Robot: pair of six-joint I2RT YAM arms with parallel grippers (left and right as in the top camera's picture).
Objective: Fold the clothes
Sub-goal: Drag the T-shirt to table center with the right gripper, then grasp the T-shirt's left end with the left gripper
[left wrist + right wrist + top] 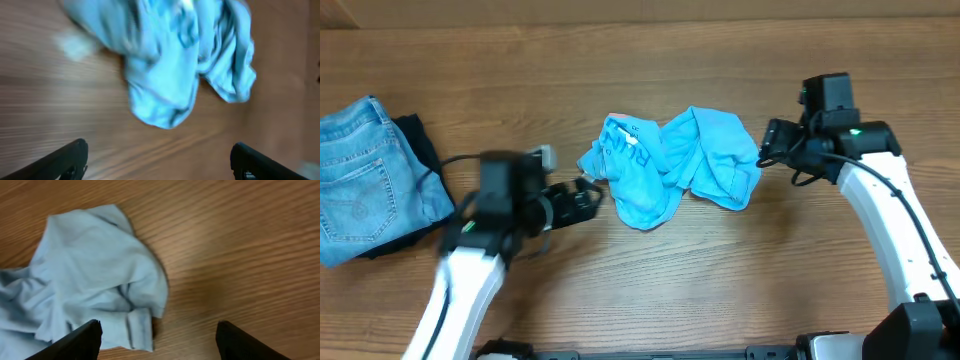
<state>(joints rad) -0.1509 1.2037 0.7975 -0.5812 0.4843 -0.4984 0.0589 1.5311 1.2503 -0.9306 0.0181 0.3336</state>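
The light sky-blue T-shirt (670, 165) lies crumpled in a heap at the middle of the wooden table, white lettering showing on its left part. It also shows blurred in the left wrist view (170, 65) and more sharply in the right wrist view (85, 280). My left gripper (588, 195) is open and empty, just left of the shirt's left edge; in its own view (157, 160) the fingers stand wide apart over bare wood. My right gripper (770, 140) is open and empty, just right of the shirt; in its own view (157, 340) a hemmed sleeve edge lies between the fingers.
Faded blue denim jeans (360, 175) lie at the table's left edge on top of a black folded garment (415, 140). Bare wooden table (720, 280) lies in front of the shirt.
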